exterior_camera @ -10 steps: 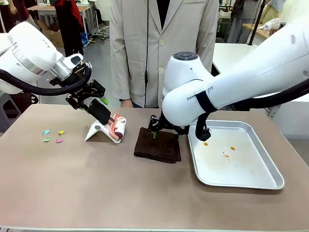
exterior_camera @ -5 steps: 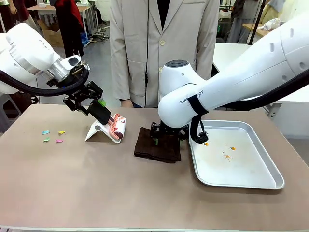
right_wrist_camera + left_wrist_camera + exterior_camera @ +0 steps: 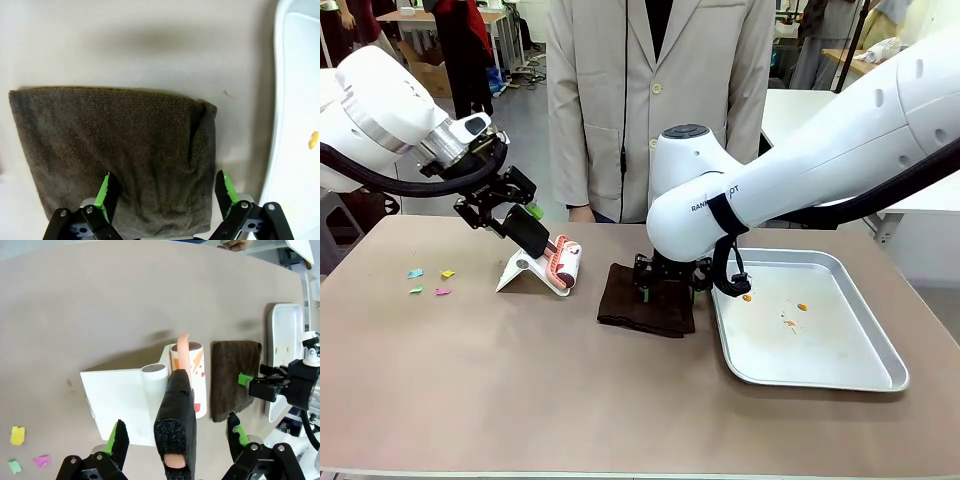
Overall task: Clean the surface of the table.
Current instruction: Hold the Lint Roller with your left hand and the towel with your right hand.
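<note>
I read left gripper (image 3: 176,437) jaws wide, straddling roller (image 3: 192,371) handle, unclamped. Right gripper (image 3: 165,190) jaws wide over cloth (image 3: 115,145). Table (image 3: 520,380) beneath both, scraps (image 3: 430,282) on left part. Risk: off-centre close tips roller off stand; shallow pinch slips off cloth.
</note>
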`<control>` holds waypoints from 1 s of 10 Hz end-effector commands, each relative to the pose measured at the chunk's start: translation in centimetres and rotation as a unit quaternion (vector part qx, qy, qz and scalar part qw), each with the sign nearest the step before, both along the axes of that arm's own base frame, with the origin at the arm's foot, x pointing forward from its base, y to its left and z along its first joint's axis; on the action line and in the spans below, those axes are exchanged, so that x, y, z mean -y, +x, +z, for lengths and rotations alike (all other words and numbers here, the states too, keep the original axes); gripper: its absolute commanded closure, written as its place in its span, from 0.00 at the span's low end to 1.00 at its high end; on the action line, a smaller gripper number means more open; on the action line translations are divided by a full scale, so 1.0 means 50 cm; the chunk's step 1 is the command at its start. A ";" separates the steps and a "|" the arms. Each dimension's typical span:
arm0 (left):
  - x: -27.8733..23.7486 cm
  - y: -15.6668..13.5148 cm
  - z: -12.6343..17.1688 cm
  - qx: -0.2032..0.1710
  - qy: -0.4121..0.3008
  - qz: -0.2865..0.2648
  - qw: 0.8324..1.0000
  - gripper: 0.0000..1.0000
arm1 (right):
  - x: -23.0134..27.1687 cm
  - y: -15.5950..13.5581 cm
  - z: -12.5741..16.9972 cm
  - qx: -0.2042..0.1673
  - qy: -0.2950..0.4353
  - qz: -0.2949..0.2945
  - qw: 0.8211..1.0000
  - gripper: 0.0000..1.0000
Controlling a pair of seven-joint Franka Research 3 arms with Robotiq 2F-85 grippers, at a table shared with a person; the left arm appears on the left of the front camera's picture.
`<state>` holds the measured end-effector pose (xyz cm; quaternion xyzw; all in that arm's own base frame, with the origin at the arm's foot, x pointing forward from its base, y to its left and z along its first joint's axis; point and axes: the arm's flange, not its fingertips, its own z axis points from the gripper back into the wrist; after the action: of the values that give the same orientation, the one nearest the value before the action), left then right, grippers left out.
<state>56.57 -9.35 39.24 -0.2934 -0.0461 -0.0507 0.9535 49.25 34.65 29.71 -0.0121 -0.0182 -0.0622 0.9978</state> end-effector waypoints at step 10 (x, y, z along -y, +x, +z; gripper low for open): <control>0.032 0.007 0.014 -0.013 0.005 0.009 1.000 0.96 | 0.011 0.017 -0.013 -0.040 0.034 -0.017 0.998 0.93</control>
<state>56.53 -10.46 39.48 -0.2943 -0.0411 -0.0464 0.9537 49.93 34.88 30.64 0.0247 0.0045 -0.0862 0.9960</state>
